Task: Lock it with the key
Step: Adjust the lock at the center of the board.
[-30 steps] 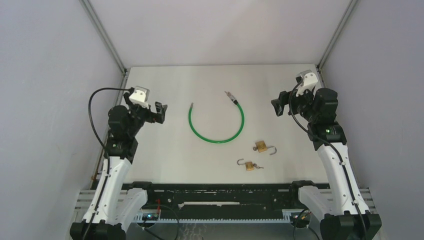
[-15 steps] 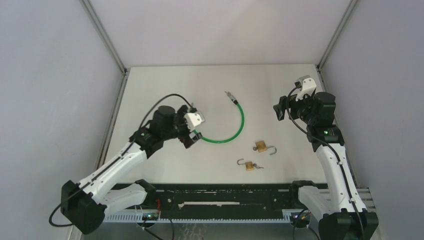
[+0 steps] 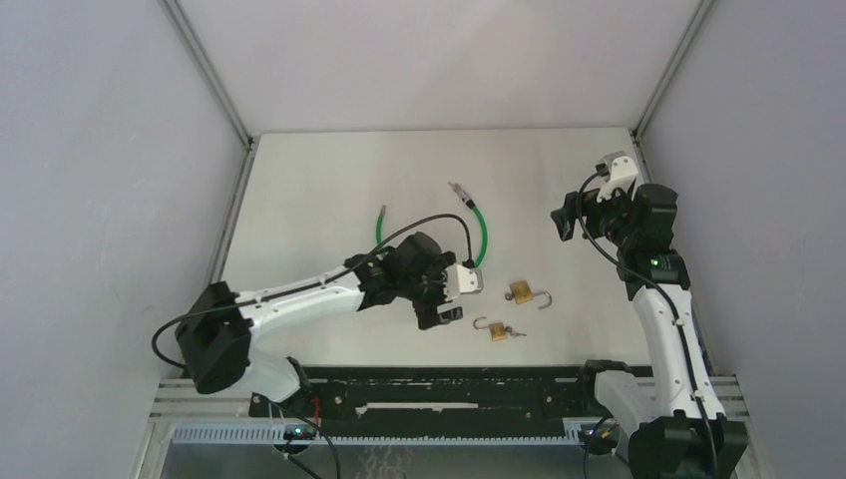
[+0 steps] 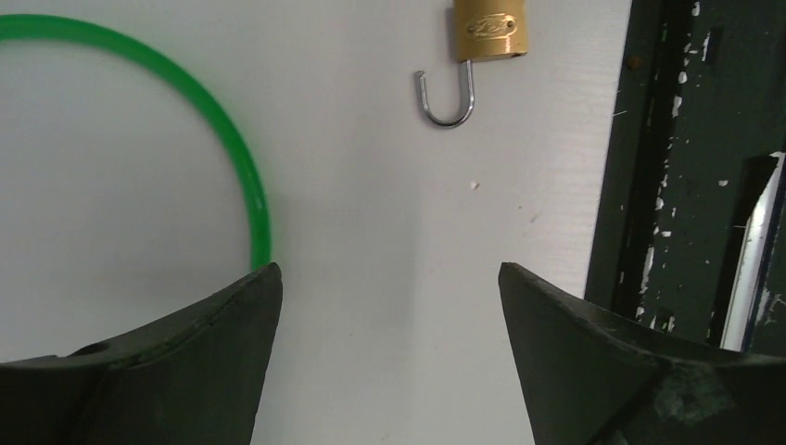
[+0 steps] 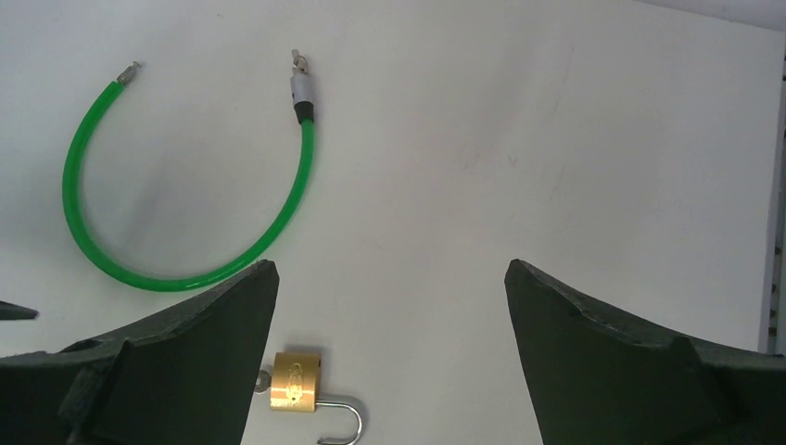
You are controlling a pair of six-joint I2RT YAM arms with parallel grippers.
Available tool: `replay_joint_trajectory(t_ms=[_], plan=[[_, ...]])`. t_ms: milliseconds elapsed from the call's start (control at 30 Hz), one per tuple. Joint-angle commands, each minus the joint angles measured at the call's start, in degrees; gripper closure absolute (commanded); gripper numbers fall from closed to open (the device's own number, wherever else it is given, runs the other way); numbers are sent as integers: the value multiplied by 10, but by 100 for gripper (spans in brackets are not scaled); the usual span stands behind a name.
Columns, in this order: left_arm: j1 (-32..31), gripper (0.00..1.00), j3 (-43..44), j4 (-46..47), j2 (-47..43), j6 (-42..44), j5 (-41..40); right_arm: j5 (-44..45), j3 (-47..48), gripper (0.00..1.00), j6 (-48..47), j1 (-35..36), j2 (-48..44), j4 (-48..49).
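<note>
On the counter (image 3: pixel 299 180), the left hand (image 3: pixel 446 302), spread wide and empty, hangs just left of the keyed padlock (image 3: pixel 496 331) at lower centre of the top view. The right hand (image 3: pixel 559 215), also spread, sits well apart at upper right. The padlock lies left to right: its shackle (image 3: pixel 480 321) points toward the left hand and its key (image 3: pixel 515 331) juts from the far end, so the left arm looks the nearer.

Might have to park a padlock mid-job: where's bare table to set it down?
Bare: the far strip between the back wall and the green cable; the far-left of the table, between its edge and the cable. Crowded: near centre, where the open left gripper hangs beside the nearer padlock, with the farther padlock just beyond.
</note>
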Motion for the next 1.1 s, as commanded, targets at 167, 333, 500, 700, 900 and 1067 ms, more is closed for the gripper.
replay_joint_trajectory(t_ms=[167,333,500,700,900,1067], plan=[[-59,12,64,69,102,-32,54,-21,-4,0,-4,-14,0,20],[-76,23,67,97,140,-37,64,-26,-5,0,-4,-18,4,19],[-84,36,83,109,172,-28,68,-29,-5,0,-5,-16,10,20],[-94,45,104,102,205,-7,77,-31,-5,0,-5,-17,12,19],[-100,51,126,93,237,2,76,-31,-4,0,-6,-17,10,17],[-101,58,133,80,255,12,75,-33,-5,0,-7,-18,4,17]])
